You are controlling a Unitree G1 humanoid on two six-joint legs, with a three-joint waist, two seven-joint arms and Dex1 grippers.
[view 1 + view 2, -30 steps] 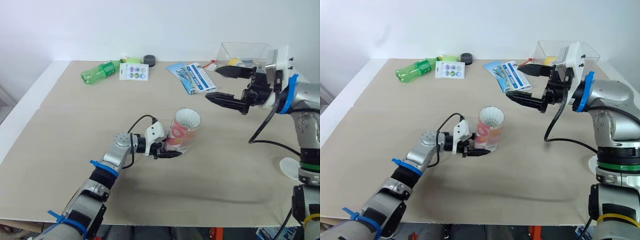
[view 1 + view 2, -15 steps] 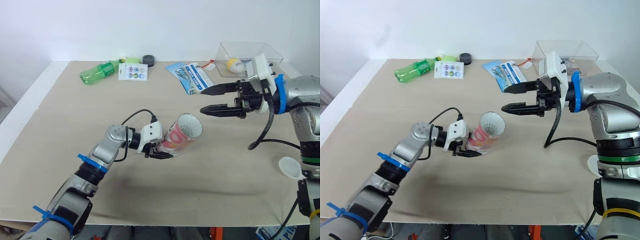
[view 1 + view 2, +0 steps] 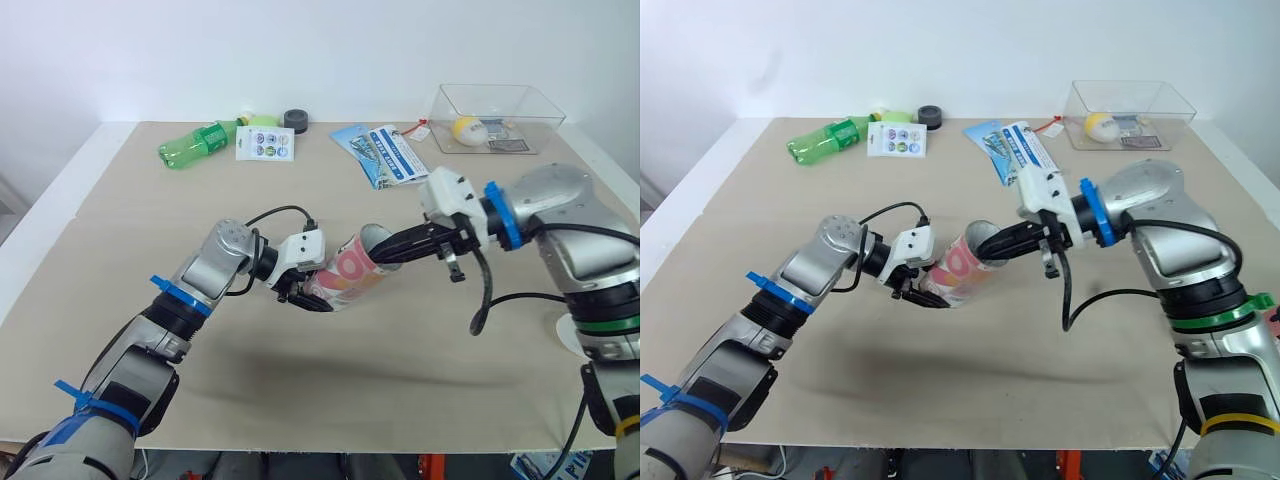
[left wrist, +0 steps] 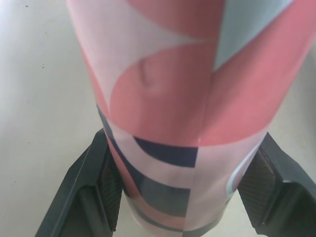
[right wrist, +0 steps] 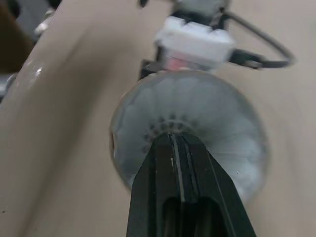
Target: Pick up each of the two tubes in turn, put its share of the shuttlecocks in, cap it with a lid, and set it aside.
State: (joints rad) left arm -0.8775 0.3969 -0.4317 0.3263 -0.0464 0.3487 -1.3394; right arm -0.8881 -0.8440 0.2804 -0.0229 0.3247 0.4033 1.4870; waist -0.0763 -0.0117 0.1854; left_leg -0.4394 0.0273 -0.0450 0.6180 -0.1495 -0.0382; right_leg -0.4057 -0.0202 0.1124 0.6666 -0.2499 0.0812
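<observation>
A pink, white and dark patterned tube (image 3: 345, 280) is tilted over the middle of the table, its open mouth facing my right arm. My left gripper (image 3: 305, 292) is shut on the tube's lower end, and its fingers (image 4: 94, 192) clasp both sides of the tube (image 4: 173, 98). My right gripper (image 3: 385, 258) is shut, with its joined tips pushed into the tube's mouth. In the right wrist view those tips (image 5: 174, 140) rest against the white feathers of a shuttlecock (image 5: 197, 113) inside the tube. A white lid (image 3: 566, 338) lies at the right edge, partly behind my right arm.
Along the far edge lie a green bottle (image 3: 195, 143), a white card (image 3: 266, 143), a black tape roll (image 3: 298, 121) and blue leaflets (image 3: 385, 153). A clear box (image 3: 497, 105) with a yellow ball (image 3: 466, 128) stands at the back right.
My right gripper has gone from open to shut and moved down and left into the tube's mouth. My left gripper has tipped the tube further over towards the right arm.
</observation>
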